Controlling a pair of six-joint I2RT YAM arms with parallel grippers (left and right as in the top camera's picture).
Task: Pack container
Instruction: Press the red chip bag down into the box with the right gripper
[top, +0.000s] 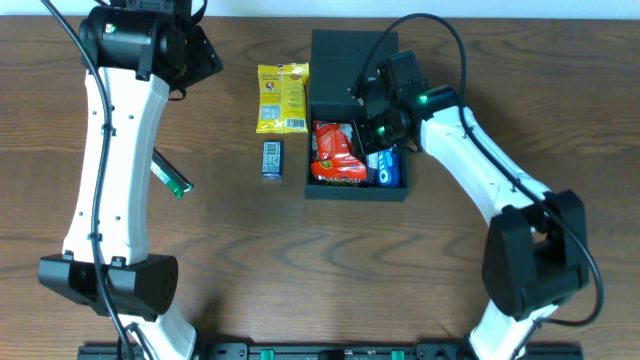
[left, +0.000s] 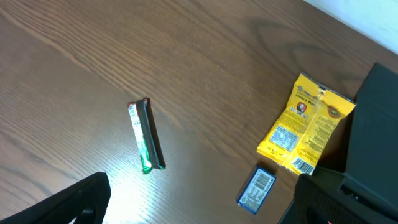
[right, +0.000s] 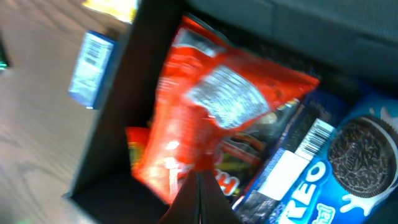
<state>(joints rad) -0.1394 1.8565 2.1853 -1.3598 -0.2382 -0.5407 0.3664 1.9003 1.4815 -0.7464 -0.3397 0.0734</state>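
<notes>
My right gripper (right: 199, 200) was shut, fingers pressed together on nothing I could see, low over the red packet (right: 217, 118) in the container (top: 356, 192). The container sat right of centre, its lid thrown back to the far side for loading. My left gripper (left: 199, 214) gaped wide and empty over the yellow packet (left: 305, 130) and green bar (left: 147, 135), both unpacked on the left.

Two white robot arms with black joints stand at the near side. The left arm (top: 100, 160) stretches straight toward the far edge, bending at its top; the left gripper (left: 202, 198) has its jaws spread wide. The right arm (top: 470, 150) slants inward toward the centre, wrist tipped downward; the right gripper (right: 199, 200) has its jaws pressed together.
</notes>
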